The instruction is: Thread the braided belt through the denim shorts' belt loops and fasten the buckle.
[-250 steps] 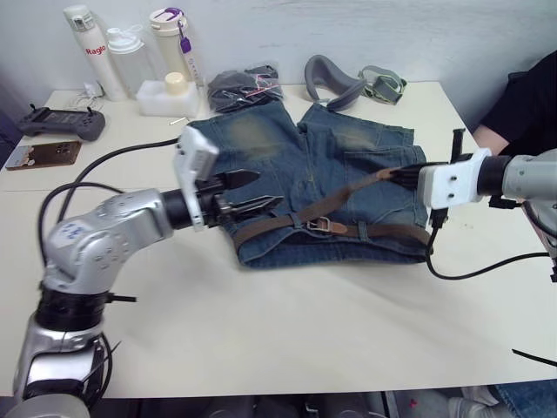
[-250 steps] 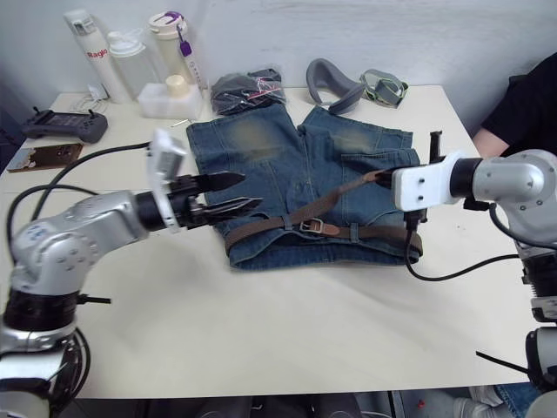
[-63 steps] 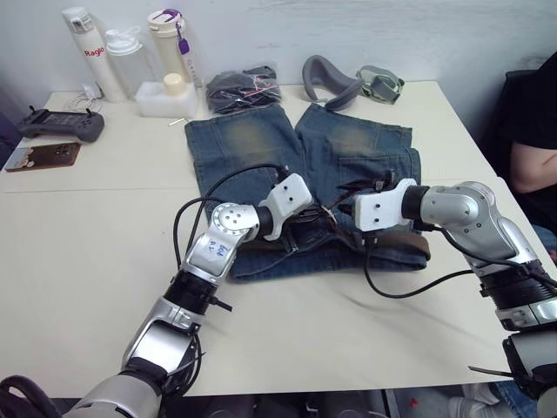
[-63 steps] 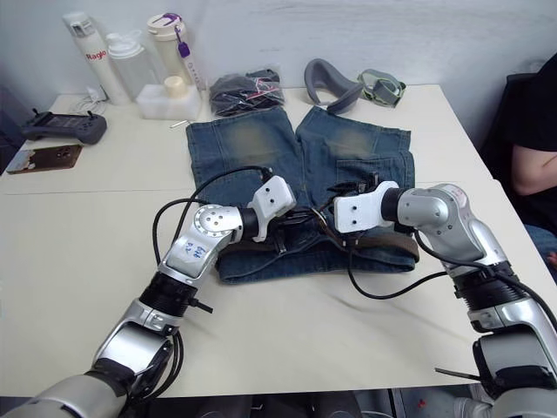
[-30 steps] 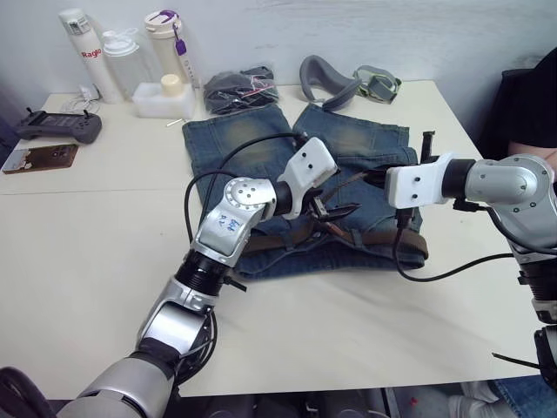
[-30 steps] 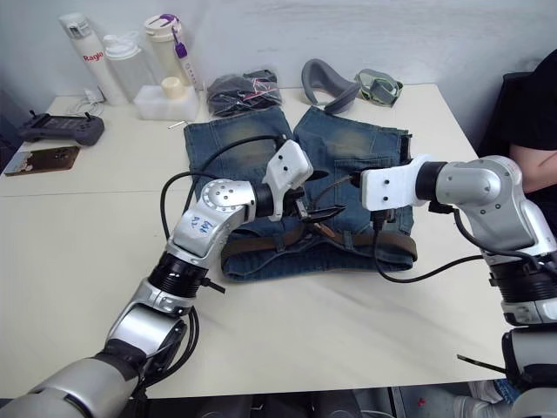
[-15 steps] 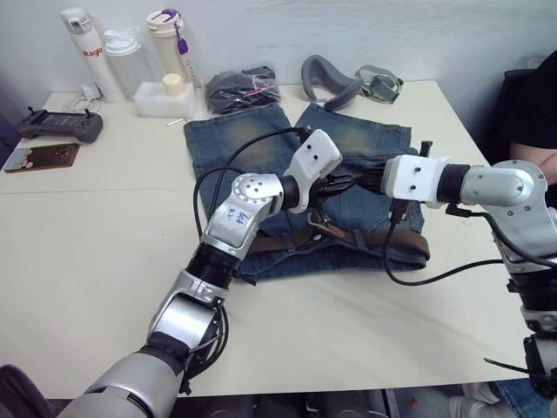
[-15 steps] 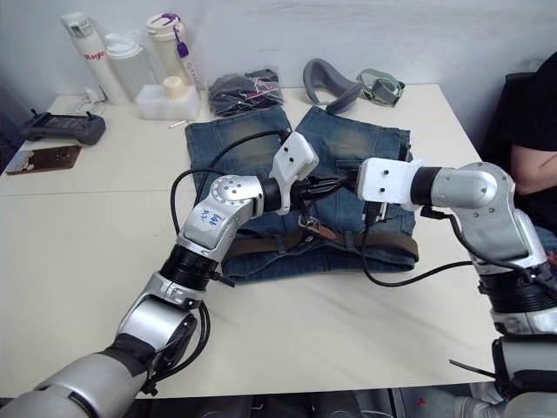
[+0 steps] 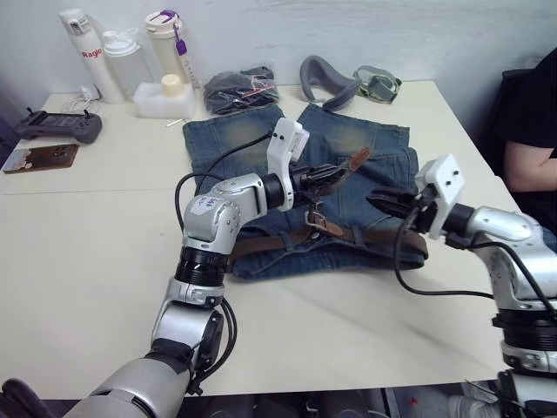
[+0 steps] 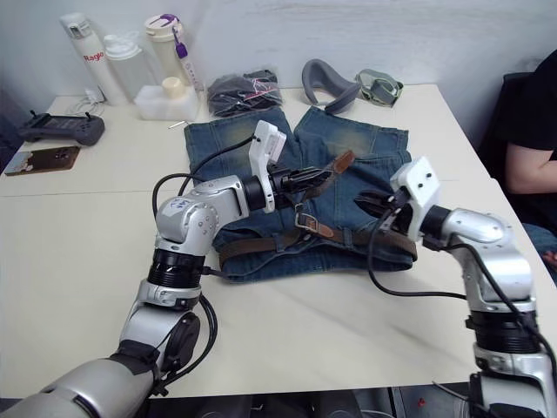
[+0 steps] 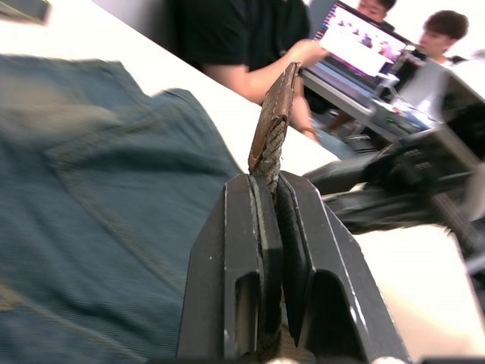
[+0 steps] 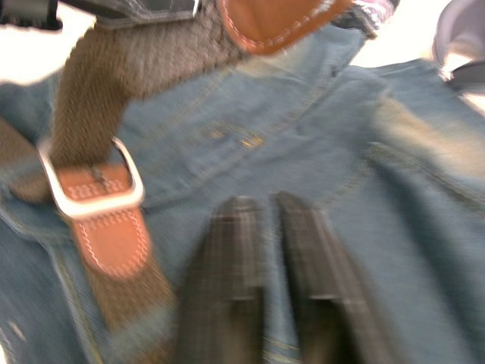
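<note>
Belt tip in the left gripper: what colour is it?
Tan, lighter than the dark brown braided belt; the belt tip shows best in the right wrist view.

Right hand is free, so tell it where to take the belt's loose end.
Pinch the braided belt on its flat faces just below the tan tip, past the left hand holding it. It stands lifted above the denim shorts, pointing toward the right hand, so come straight across.
</note>
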`<act>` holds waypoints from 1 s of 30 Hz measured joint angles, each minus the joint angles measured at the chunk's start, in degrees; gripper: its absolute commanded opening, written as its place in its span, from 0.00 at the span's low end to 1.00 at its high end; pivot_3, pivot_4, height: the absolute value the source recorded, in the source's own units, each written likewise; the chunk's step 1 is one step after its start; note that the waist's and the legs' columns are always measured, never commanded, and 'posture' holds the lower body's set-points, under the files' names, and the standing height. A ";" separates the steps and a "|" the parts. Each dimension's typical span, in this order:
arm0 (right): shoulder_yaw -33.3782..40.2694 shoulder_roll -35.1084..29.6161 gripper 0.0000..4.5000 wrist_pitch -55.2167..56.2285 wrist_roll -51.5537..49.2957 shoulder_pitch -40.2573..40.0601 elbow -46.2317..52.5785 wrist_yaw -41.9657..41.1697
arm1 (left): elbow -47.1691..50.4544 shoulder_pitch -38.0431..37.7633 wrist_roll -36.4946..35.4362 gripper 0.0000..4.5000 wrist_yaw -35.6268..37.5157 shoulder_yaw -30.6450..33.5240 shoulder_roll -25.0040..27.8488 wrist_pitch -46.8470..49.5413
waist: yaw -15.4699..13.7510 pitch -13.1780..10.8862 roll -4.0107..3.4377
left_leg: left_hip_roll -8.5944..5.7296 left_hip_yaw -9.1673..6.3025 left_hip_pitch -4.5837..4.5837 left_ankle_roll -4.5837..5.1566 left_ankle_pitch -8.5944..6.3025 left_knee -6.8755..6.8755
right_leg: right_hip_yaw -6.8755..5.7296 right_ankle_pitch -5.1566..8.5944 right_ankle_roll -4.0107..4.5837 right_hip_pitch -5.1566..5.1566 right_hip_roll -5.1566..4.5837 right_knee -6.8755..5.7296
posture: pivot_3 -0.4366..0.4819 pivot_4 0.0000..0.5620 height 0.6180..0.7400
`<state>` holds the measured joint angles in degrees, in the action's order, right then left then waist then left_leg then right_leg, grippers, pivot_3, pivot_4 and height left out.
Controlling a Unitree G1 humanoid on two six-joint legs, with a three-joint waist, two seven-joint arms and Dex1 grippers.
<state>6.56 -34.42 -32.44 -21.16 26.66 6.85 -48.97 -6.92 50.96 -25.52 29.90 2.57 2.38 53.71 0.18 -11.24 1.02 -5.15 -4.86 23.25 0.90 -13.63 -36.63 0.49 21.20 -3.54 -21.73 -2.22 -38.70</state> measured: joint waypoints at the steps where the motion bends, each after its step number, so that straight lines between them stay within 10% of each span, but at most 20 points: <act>1: -0.70 1.25 0.02 -0.89 -0.51 0.49 0.03 0.67 | 0.11 -0.14 -0.40 0.00 -0.68 0.61 0.13 1.01 | 0.00 0.00 0.00 | 0.00 0.00 0.00 -0.01 0.00 0.00 | 0.01 0.00 0.00 -0.01 0.00 -0.01 | 0.48 0.27 1.00; 15: -19.34 2.74 0.02 -1.45 6.85 1.89 -0.71 1.14 | 0.97 -2.10 -0.91 0.00 -5.51 2.09 2.91 1.41 | 0.04 0.01 0.00 | -0.05 0.02 -0.02 -0.03 -0.02 0.01 | 0.00 0.00 0.00 -0.04 -0.05 0.02 | 0.48 0.27 1.00; 30: -16.63 -0.64 0.02 1.02 6.37 1.67 -0.97 -2.80 | 7.33 -14.33 -2.43 0.00 -7.90 6.40 11.44 5.07 | -0.23 0.20 0.09 | -0.01 -0.02 -0.06 -0.02 -0.08 -0.03 | -0.04 0.00 0.00 0.07 -0.02 0.10 | 0.48 0.27 1.00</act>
<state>-10.07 -35.05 -31.42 -14.78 28.33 5.89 -51.77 0.41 36.63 -27.95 22.00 8.96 13.82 58.78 -0.05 -11.04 1.11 -5.16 -4.88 23.20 0.87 -13.71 -36.65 0.46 21.20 -3.54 -21.66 -2.25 -38.61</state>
